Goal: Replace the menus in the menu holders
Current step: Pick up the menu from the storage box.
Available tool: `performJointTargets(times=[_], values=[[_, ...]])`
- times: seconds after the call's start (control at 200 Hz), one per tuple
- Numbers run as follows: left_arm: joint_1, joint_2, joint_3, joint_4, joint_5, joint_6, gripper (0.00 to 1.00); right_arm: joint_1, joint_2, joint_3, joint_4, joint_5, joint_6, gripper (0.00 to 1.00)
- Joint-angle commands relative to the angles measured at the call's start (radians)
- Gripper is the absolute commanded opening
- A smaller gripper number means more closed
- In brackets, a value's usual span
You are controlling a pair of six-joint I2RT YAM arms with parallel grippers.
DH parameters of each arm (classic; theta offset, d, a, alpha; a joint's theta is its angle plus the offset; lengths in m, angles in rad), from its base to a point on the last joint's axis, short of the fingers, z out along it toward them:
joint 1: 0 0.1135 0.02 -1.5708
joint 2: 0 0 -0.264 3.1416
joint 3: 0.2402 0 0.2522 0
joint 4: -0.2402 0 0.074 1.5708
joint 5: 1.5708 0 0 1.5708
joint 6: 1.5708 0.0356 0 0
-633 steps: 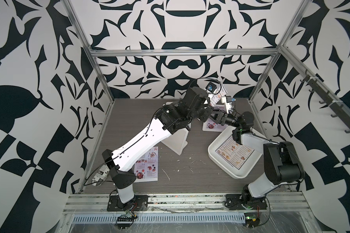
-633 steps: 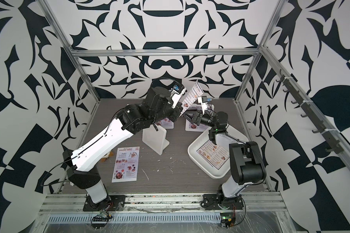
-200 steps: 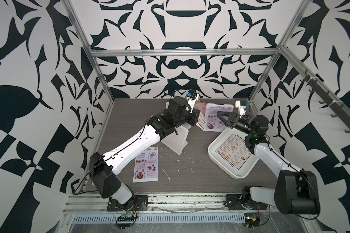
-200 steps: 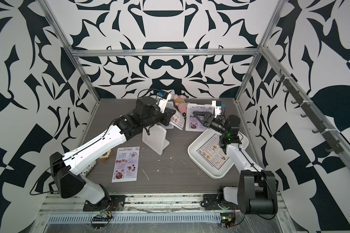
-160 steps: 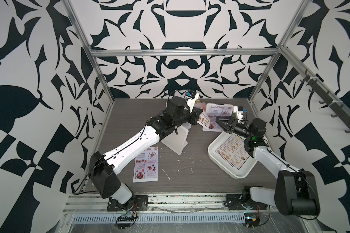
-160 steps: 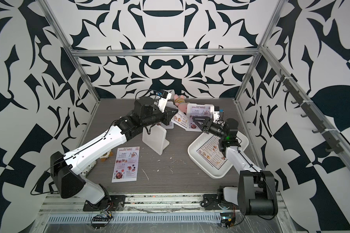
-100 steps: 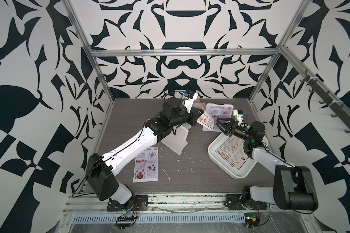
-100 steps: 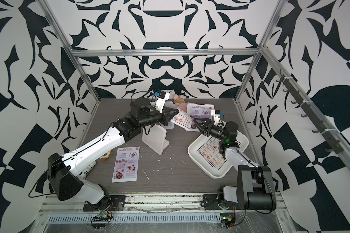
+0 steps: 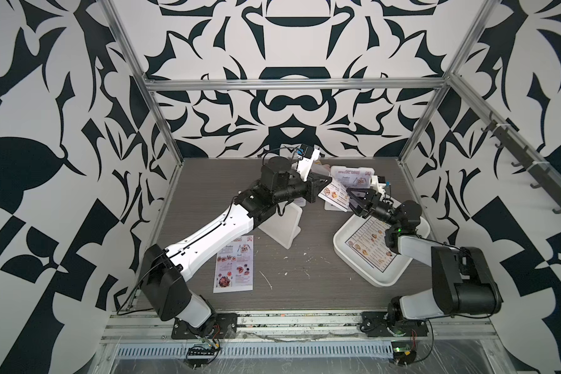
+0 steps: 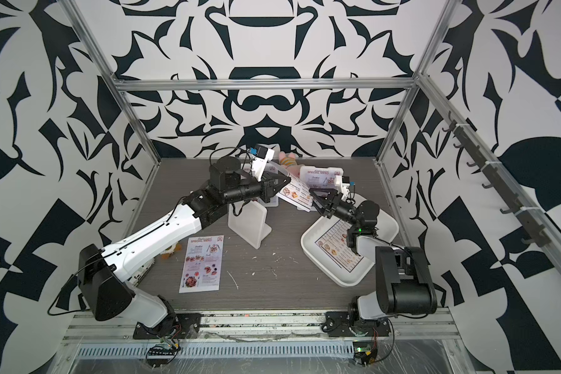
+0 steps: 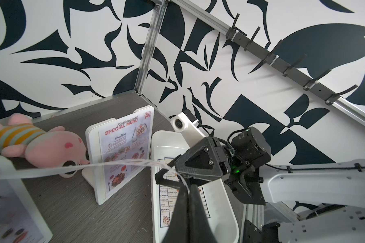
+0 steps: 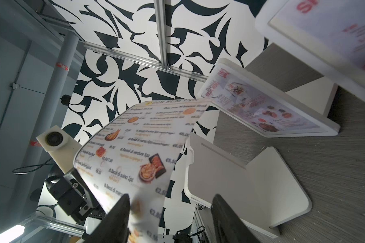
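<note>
Paper, thin and curling: the DIM SUM INN menu [image 9: 335, 193] hangs in mid-air, one end pinched in the closed left gripper [image 9: 328, 177], the free end lying between the parted jaws of the right gripper [image 9: 349, 201], nearer one finger [image 12: 118, 216] than the other. The empty menu holder [image 12: 240, 178] stands ahead of the right fingertips, apart from them. Likely failures: the right jaws closing on a bowed edge and creasing it; the left letting go before the right has bitten, dropping the sheet; both pulling at once, tearing it
</note>
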Motion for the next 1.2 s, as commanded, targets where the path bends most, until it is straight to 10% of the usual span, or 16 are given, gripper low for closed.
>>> performJointTargets(times=[0.0, 0.655, 1.195], values=[[0.006, 0.015, 0.013, 0.027, 0.024, -0.004, 0.0, 0.01, -0.015, 0.031, 0.102, 0.004, 0.043, 0.61], [0.041, -0.008, -0.057, 0.087, 0.039, -0.05, 0.0, 0.01, -0.058, 0.132, 0.08, 0.048, 0.11, 0.57], [0.076, -0.044, -0.163, 0.133, 0.111, -0.125, 0.0, 0.006, -0.25, 0.225, -0.449, 0.022, -0.278, 0.56]])
